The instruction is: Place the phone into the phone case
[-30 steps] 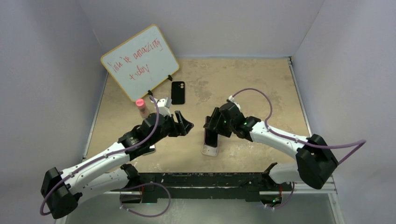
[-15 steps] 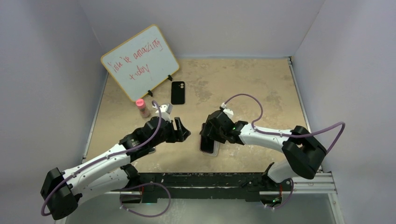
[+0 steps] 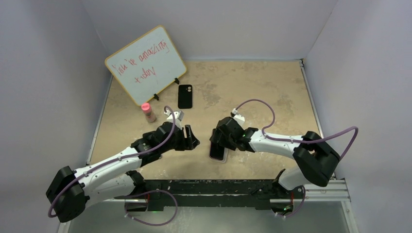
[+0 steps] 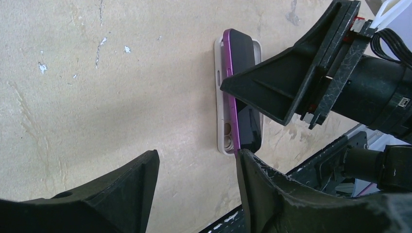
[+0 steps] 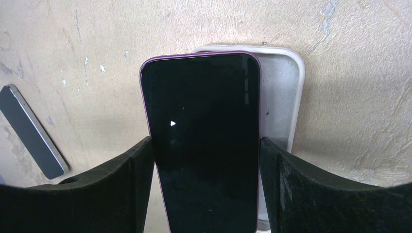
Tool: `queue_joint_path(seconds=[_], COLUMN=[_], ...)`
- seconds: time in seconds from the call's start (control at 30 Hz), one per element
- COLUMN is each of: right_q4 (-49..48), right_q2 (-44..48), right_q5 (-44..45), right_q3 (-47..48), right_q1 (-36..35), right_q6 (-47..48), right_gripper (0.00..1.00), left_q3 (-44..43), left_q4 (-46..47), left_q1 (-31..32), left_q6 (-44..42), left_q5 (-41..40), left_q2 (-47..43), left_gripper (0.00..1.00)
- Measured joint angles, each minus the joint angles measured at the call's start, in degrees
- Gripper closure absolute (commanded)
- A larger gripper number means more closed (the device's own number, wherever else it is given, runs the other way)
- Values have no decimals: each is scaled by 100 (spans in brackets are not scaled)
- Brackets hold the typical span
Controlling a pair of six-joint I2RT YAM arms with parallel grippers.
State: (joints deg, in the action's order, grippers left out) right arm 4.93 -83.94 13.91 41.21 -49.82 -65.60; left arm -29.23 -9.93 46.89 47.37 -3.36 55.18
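Top external view, task state: insertion is under way and not finished; the phone is judged to be unseated.
Table (image 3: 252, 82): mottled beige, stone-like surface with pale scuffs.
Whiteboard (image 3: 145, 64): glossy white panel with a thin frame and red handwriting, propped at the far left.
Right gripper (image 5: 206, 189): clenched on the phone, one matte black finger on each long edge.
Left gripper (image 4: 197, 162): released and empty, hovering just beside the phone case.
Phone case (image 5: 282, 92): whitish, dull, soft-looking shell with rounded corners and a raised rim, lying flat with its open side up near the front middle of the table. Camera cutouts are seen at one end.
Phone (image 5: 204, 126): rigid slab with a glossy black screen and a purple rim, held tilted over the phone case. Part of the shell's floor is left uncovered.
Remaining: levelling and pressing home on all sides.
Black shell (image 3: 184, 96): matte and flat, lying well apart by the whiteboard.
Dark slab (image 5: 31, 131): slim, silvery edge, lying on the table.
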Motion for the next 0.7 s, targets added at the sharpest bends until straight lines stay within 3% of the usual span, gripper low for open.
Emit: queue_joint_path(seconds=[0.13, 0.4, 0.53, 0.7], right_q4=[48, 223, 323, 544], right_q2=[59, 439, 573, 898], right_q5=[17, 39, 39, 39], right_q3=[-4, -9, -9, -9], right_q1=[0, 0, 0, 0], right_q6=[-2, -39, -35, 79], right_gripper=[20, 12, 17, 36], left_q3=[0, 0, 0, -2], left_q4=[66, 177, 219, 361], left_q1=[0, 0, 0, 0], left_q6=[0, 0, 0, -24], left_q5=[9, 7, 7, 20], left_q2=[140, 345, 402, 588], left_gripper=[39, 40, 41, 49])
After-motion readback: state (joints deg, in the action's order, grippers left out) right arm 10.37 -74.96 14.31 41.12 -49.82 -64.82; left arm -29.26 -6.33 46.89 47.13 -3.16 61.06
